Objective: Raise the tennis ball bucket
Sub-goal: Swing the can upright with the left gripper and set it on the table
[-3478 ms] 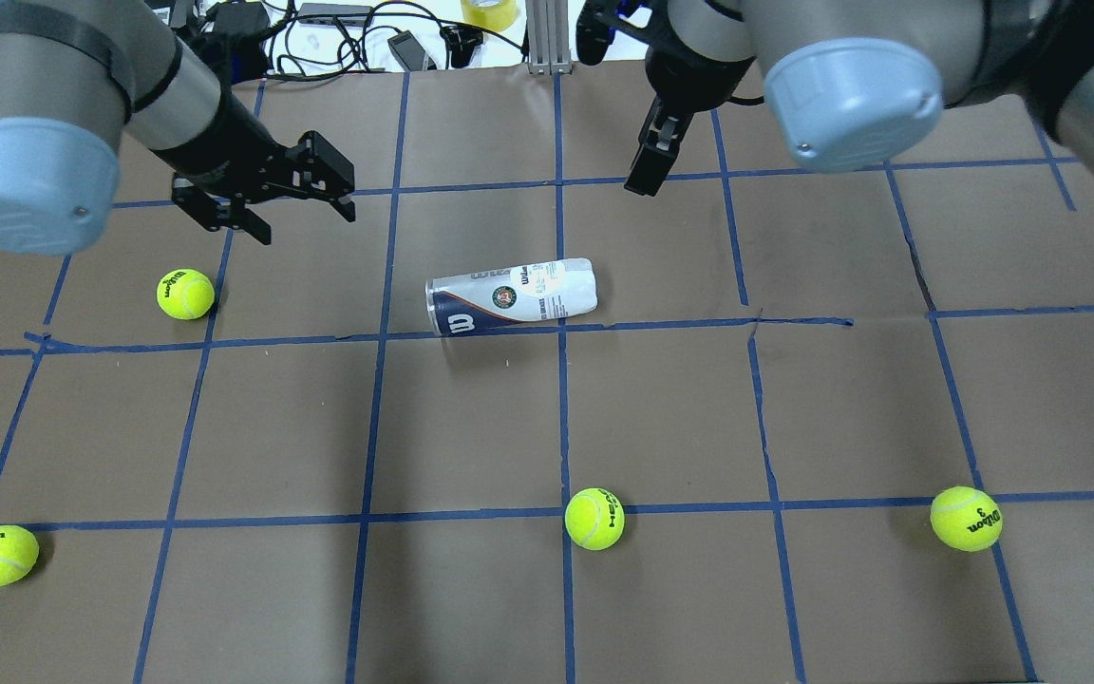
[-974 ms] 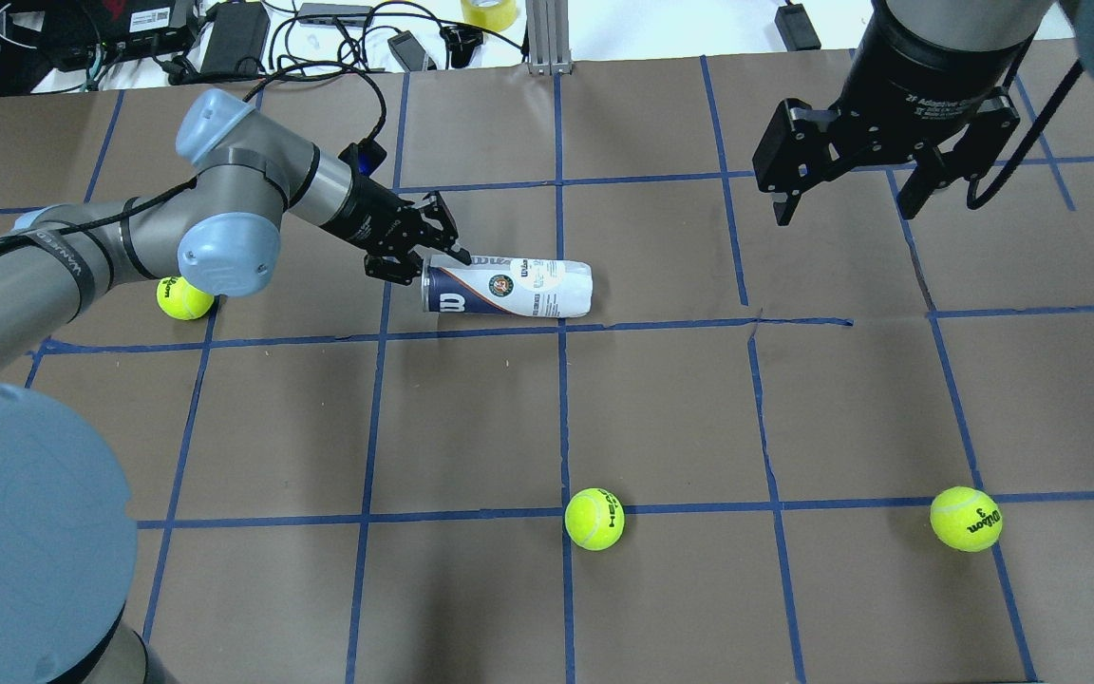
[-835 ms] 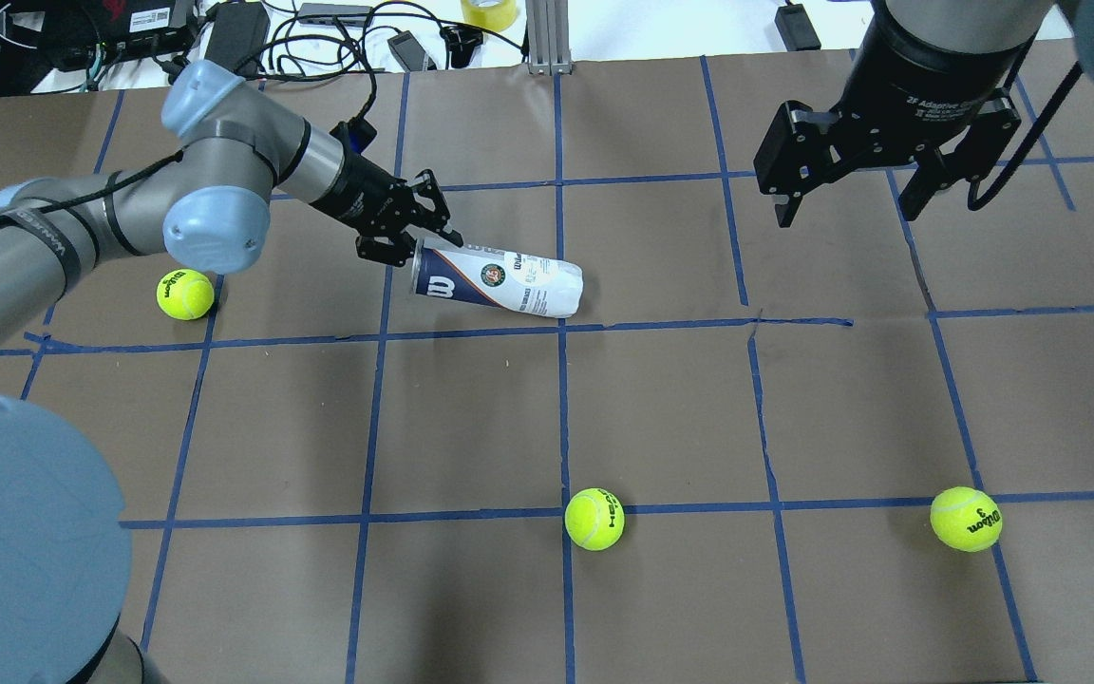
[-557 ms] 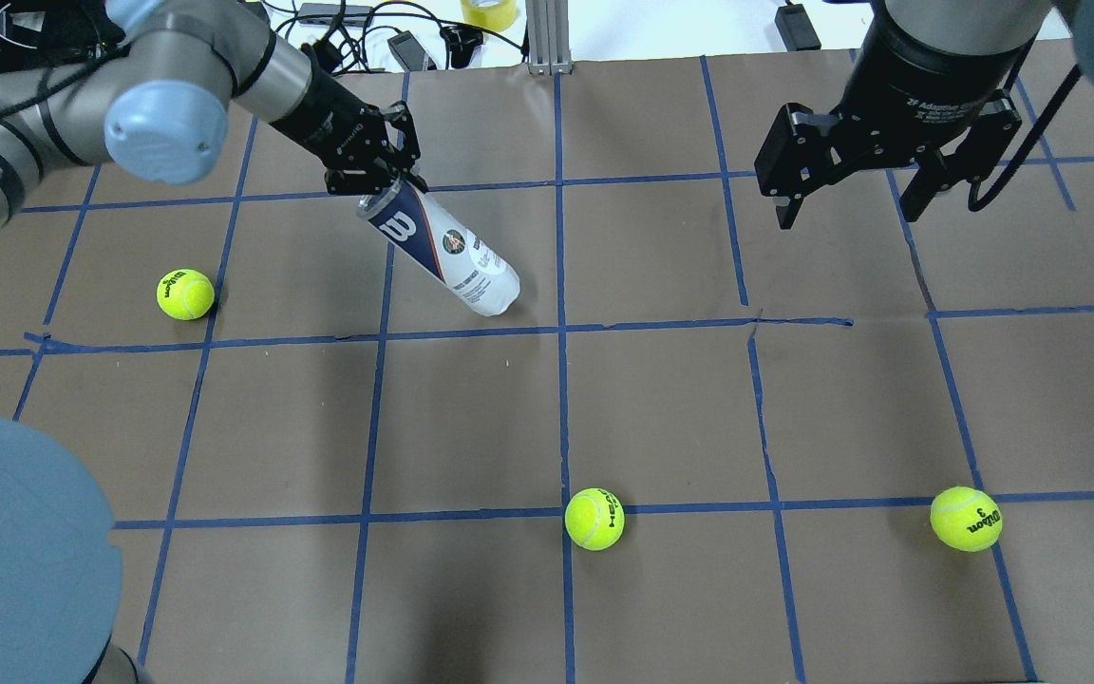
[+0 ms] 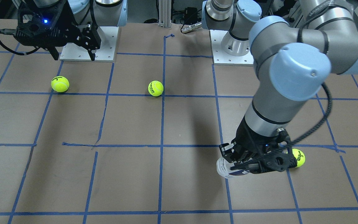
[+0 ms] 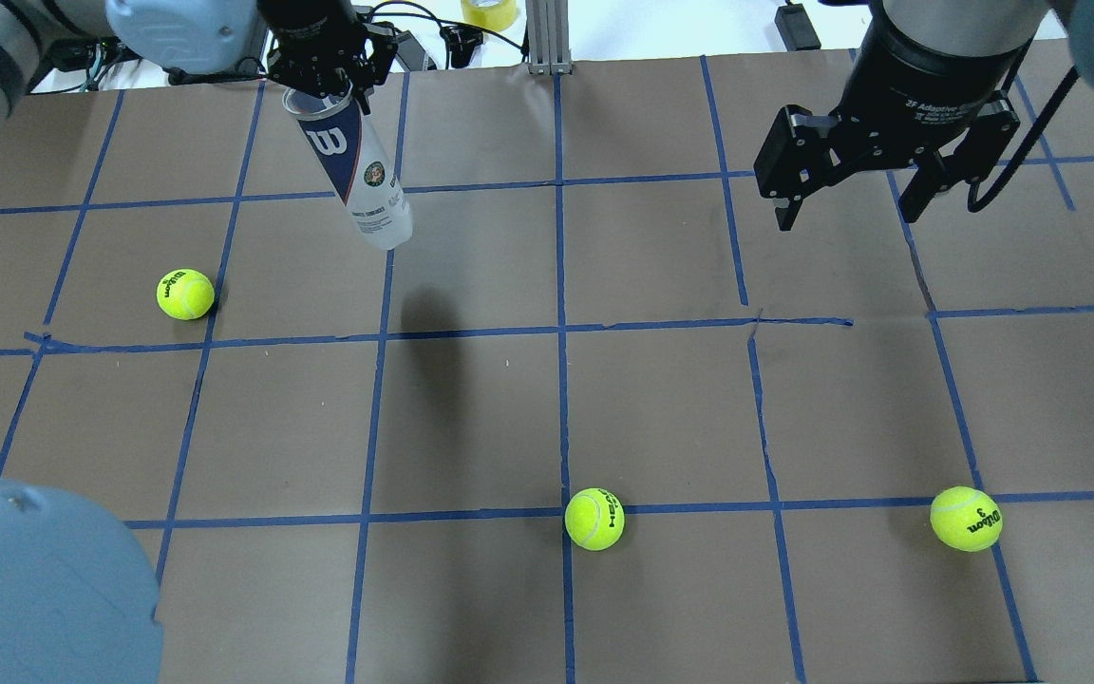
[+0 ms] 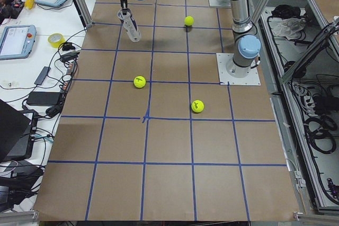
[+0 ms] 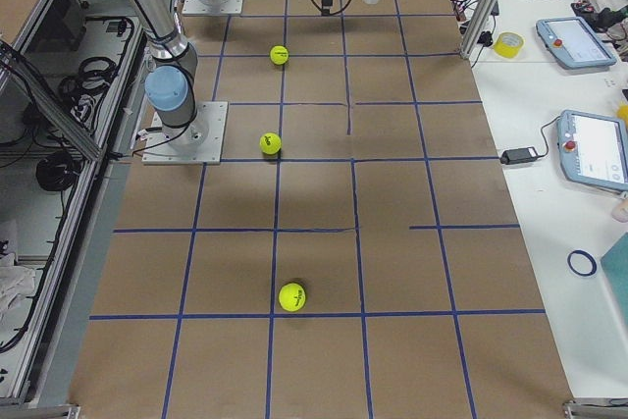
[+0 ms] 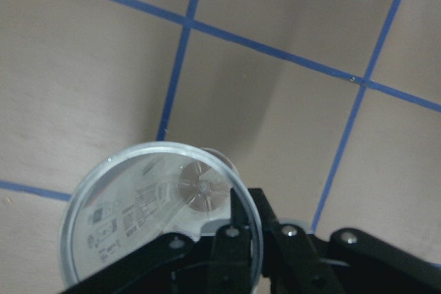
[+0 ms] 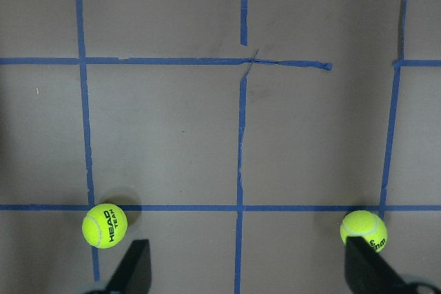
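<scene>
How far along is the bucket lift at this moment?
Done: the left tool is shut on the rim of the tennis ball bucket, which hangs tilted above the table, its shadow apart from it. In hand: holding it aloft. Left: apparently nothing, at most more height. The right tool is open and empty.

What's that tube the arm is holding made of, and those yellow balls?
The tennis ball bucket looks like clear glossy plastic with a printed label; its bare lower end is see-through. The tennis balls look like matte fuzzy felt; their core is hidden.

Brown paper-covered table [image 6: 661, 408], blue tape grid [image 6: 563, 329], white side bench [image 8: 535, 95]
</scene>
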Available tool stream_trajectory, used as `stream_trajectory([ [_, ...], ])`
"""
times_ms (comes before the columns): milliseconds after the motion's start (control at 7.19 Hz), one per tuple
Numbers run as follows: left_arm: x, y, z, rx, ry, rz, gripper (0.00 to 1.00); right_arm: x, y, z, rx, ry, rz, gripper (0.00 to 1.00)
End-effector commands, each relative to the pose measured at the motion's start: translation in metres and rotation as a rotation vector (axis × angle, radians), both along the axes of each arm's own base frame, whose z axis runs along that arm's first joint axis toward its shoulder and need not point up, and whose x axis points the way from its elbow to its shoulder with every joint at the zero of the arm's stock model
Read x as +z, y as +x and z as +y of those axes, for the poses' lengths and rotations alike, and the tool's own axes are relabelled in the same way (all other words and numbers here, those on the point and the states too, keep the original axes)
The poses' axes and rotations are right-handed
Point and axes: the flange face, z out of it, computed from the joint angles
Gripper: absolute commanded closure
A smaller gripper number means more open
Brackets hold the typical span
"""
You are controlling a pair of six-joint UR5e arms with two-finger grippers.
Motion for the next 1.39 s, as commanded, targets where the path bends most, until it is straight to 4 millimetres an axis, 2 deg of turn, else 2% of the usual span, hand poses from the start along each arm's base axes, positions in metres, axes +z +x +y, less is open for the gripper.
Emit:
stream_trajectory([
  [0,-0.033,-0.046,0.007,-0.123,-0.156,-0.064,1.00,-0.001,-0.001,-0.001,0.005,0.002,0.002,0.00],
  [139,-0.053,-0.056,0.015,-0.142,-0.177,-0.057,1.00,-0.001,-0.001,-0.001,0.002,0.002,0.002,0.00],
  [278,-0.064,-0.073,0.023,-0.169,-0.162,-0.047,1.00,-0.001,-0.001,-0.001,0.005,0.000,0.002,0.00],
  [557,-0.068,-0.083,0.026,-0.191,-0.135,0.012,1.00,0.000,-0.002,-0.001,0.007,-0.004,0.020,0.00],
  [974,-0.077,-0.094,0.034,-0.204,-0.085,0.011,0.98,0.000,-0.002,-0.001,0.005,-0.005,0.021,0.00],
  [1113,-0.078,-0.096,0.035,-0.205,-0.073,0.018,0.90,0.000,-0.002,-0.001,0.005,-0.002,0.021,0.00],
  [1252,-0.077,-0.097,0.036,-0.194,-0.071,0.041,0.60,0.000,-0.002,-0.001,0.005,-0.002,0.021,0.00],
])
